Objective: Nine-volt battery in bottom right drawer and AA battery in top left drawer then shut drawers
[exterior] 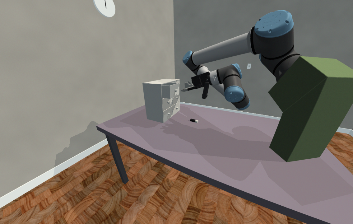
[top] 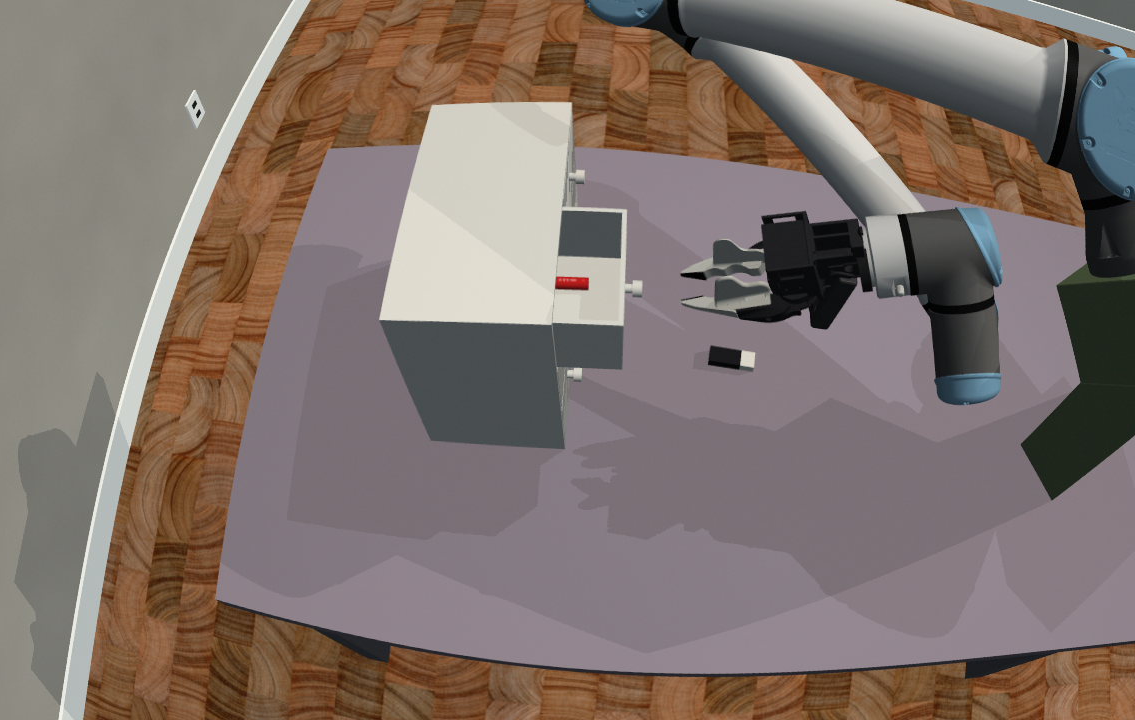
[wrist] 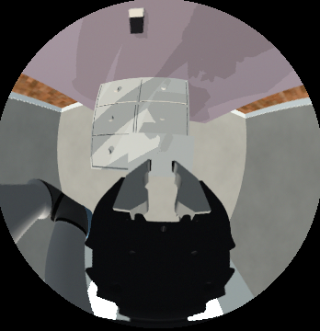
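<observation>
The white chest [top: 473, 214] [exterior: 154, 103] [wrist: 115, 111] stands upright. Its top left drawer [top: 587, 345] [exterior: 167, 91] [wrist: 182, 149] is pulled partly out; the other drawers look shut. The red AA battery [top: 571, 282] lies inside the open drawer, partly hidden under the chest top. My gripper [top: 683, 288] [exterior: 182, 90] [wrist: 161, 161] is narrowly open and empty, in front of the open drawer's knob with a gap between them. I see nothing that I can tell is the nine-volt battery; the shut drawers' insides are hidden.
A small block [top: 725, 358] [exterior: 193, 120] [wrist: 136, 20], black with a white end, lies on the table [top: 643, 591] [exterior: 172, 144] in front of the chest. The green robot stand [top: 1121, 331] [exterior: 317, 117] is at the opposite end.
</observation>
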You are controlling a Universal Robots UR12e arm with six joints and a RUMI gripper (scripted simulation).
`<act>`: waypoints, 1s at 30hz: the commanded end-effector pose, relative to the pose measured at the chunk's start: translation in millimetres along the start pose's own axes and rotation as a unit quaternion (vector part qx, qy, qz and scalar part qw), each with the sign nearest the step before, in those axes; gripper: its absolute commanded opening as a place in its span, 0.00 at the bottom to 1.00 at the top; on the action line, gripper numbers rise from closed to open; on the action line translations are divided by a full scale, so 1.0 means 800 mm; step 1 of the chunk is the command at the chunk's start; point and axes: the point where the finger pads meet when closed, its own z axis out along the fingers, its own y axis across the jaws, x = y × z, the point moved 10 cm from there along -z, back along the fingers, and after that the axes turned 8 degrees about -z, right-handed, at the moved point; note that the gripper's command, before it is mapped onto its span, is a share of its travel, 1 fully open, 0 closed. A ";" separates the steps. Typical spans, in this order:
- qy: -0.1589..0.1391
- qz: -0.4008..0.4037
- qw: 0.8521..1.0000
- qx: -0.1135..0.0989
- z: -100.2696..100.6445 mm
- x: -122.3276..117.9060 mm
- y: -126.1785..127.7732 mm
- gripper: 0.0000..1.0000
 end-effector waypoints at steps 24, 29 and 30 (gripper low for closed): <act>0.000 0.000 1.000 0.000 0.028 -0.002 0.000 0.20; 0.000 0.000 1.000 0.000 0.028 -0.002 0.000 0.20; 0.000 0.000 1.000 0.000 0.028 -0.002 0.000 0.20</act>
